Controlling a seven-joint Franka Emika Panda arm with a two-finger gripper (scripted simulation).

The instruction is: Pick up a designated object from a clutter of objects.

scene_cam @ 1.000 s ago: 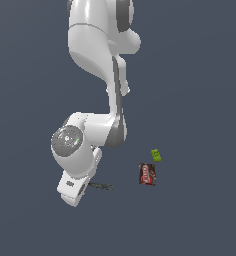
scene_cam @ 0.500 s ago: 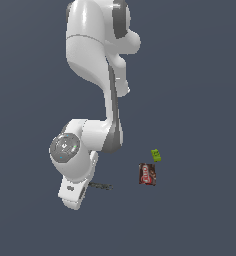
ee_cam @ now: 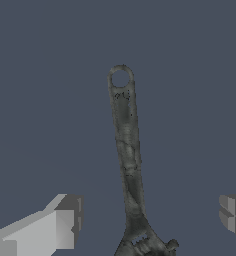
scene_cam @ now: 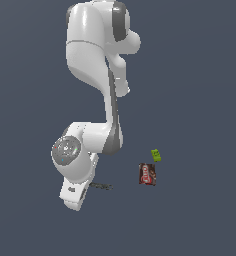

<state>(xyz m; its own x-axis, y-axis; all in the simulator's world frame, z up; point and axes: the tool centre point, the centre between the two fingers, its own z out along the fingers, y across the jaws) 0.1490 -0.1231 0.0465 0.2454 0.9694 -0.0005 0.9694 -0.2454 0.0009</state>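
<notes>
The dark grey wrench (ee_cam: 128, 155) lies flat on the grey floor, ring end away from my hand and open jaw near it. My gripper (ee_cam: 151, 220) is open above its jaw end, with one finger (ee_cam: 65, 225) on each side and not touching it. In the exterior view only a short piece of the wrench (scene_cam: 101, 186) shows beside my white hand (scene_cam: 76, 192). The brown-red packet (scene_cam: 147, 174) and the small green block (scene_cam: 156, 155) lie to the exterior view's right of it. The red ball is not in view.
The arm's large wrist joint (scene_cam: 70, 152) hangs over the floor just above the hand and hides part of it. The floor is a plain dark grey surface with no edge in view.
The arm's lower joints and hand have sunk slightly toward the floor over the wrench. The wrench, packet and green block have not moved.
</notes>
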